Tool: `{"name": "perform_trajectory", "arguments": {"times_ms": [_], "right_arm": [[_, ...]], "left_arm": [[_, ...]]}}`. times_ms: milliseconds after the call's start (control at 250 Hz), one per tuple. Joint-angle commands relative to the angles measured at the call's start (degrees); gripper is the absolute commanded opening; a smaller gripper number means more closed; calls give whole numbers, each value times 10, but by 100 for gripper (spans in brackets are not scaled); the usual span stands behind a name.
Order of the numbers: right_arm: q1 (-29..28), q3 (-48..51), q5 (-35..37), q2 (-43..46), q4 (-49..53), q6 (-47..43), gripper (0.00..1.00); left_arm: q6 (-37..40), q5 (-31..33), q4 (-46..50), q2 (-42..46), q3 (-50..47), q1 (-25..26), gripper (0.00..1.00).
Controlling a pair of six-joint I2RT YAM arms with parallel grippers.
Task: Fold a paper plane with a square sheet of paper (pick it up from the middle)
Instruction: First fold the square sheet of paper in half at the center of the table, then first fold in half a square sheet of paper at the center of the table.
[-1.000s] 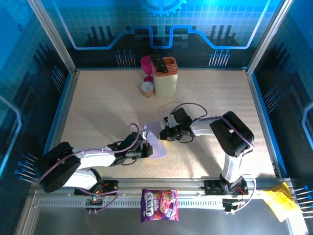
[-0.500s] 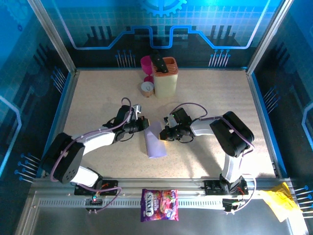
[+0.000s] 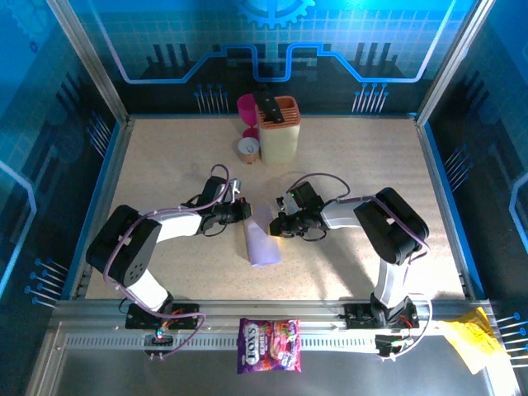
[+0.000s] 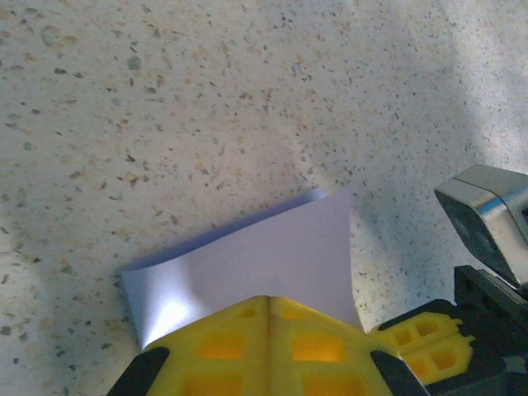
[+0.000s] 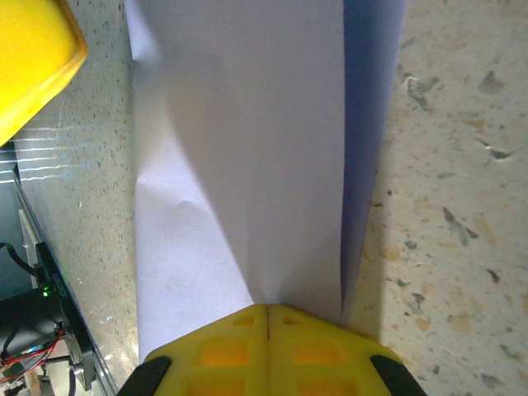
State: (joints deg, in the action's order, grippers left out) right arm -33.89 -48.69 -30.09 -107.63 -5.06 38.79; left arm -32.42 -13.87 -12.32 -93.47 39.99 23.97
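Right now the lilac sheet of paper (image 3: 262,243) is seen folded into a long narrow strip. It lies flat on the speckled table (image 3: 165,165), near the middle and between the two grippers. The left gripper (image 3: 245,212) is set at the strip's far left edge, with its jaws closed tight together. In the left wrist view the yellow fingertips (image 4: 239,322) are pressed shut with no gap, and the paper is seen running under them. Whether paper is pinched between them cannot be told. The right gripper (image 3: 277,226) is set at the strip's right edge, just across from the left one, and its jaws are likewise fully closed. In the right wrist view a folded flap is seen lying over the lower layer, both layers meeting at the closed tips. A pinch cannot be confirmed there either. The grippers are near each other but apart. At the far edge a yellow holder (image 3: 279,132), a pink cup (image 3: 247,106) and a small round tin (image 3: 247,149) are grouped. A purple sweets bag (image 3: 270,345) is laid on the near rail, and crumpled yellow paper (image 3: 470,334) lies at the near right corner.
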Motion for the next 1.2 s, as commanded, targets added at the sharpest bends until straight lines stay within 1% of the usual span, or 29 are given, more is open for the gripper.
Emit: {"name": "perform_trajectory", "arguments": {"times_ms": [0, 471, 923, 1055, 1194], "right_arm": [[-6, 43, 137, -87, 55, -15, 0], [-6, 41, 138, -88, 57, -16, 0], [-6, 30, 135, -84, 70, -18, 0], [-6, 19, 127, -66, 82, -21, 0], [-5, -4, 116, -14, 109, -30, 0]], "left_arm": [[20, -11, -11, -13, 6, -8, 0], [24, -5, -30, -44, -16, -10, 0], [33, 4, -27, -51, -29, -10, 0], [37, 6, -23, -50, -30, -10, 0], [39, 6, -20, -50, -31, -10, 0]]}}
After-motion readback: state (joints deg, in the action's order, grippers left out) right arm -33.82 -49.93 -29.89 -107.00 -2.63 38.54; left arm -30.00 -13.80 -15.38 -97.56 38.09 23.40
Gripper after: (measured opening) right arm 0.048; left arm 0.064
